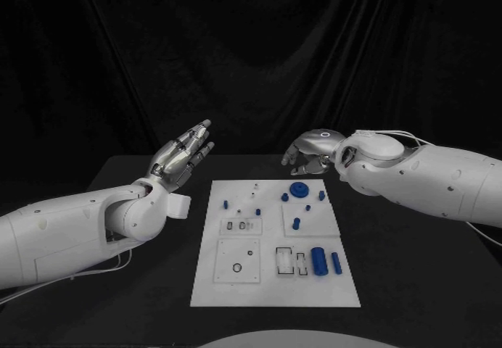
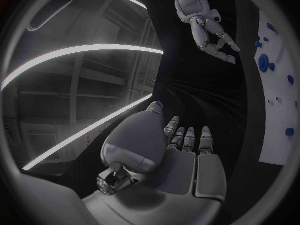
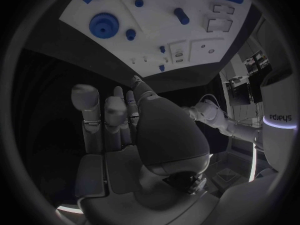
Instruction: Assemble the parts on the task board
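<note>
White task board [image 1: 274, 283] sits mid-table on the black table [image 1: 418, 275]. Near end: blue cylinders [image 1: 326, 262] beside a rectangular slot. Far end: blue gear [image 1: 299, 191] and small blue pegs [image 1: 297, 222]. Left hand [image 1: 184, 154] raised off the board's far-left corner, fingers straight, empty. Right hand [image 1: 310, 153] hangs past the far edge, fingers loosely curled and apart, holding nothing.

The board [image 1: 274, 286] is white and lies on a black table [image 1: 418, 275]. The small parts on it are blue, among them a gear [image 1: 299, 191] and a cylinder [image 1: 318, 262]. Both arms are white, with a silver left hand [image 1: 185, 154] and right hand [image 1: 307, 156].
</note>
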